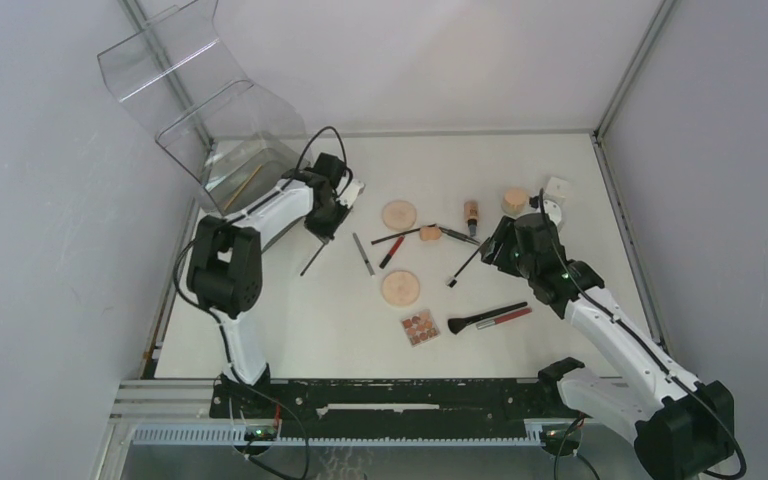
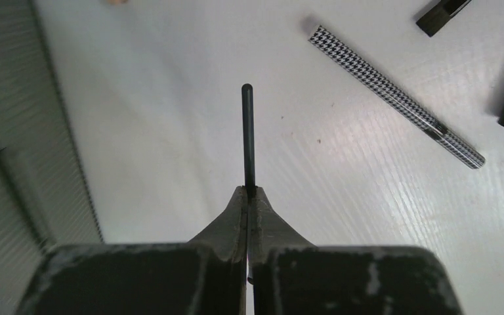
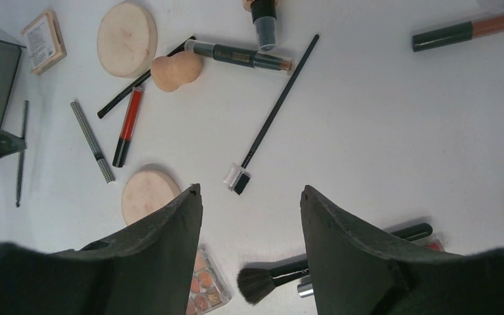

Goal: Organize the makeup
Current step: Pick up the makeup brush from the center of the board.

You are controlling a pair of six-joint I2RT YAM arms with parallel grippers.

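My left gripper (image 1: 330, 218) (image 2: 249, 190) is shut on a thin black brush (image 2: 247, 131), whose handle sticks out over the table (image 1: 314, 258). My right gripper (image 1: 488, 250) (image 3: 249, 190) is open and empty above a black comb brush (image 3: 275, 111) (image 1: 465, 268). The makeup lies scattered mid-table: two peach discs (image 1: 398, 214) (image 1: 400, 287), a palette (image 1: 420, 327), a fluffy brush (image 1: 485, 316), a red pencil (image 3: 127, 125), a beige sponge (image 3: 176, 70), a tan bottle (image 1: 471, 212) and a houndstooth pencil (image 2: 394, 95) (image 1: 363, 254).
The clear acrylic tiered organizer (image 1: 200, 110) stands at the back left with a thin stick inside. A jar (image 1: 515, 200) and a small white square (image 1: 557, 187) sit at the back right. A beige compact (image 3: 42, 41) lies near the left gripper. Walls close in on both sides.
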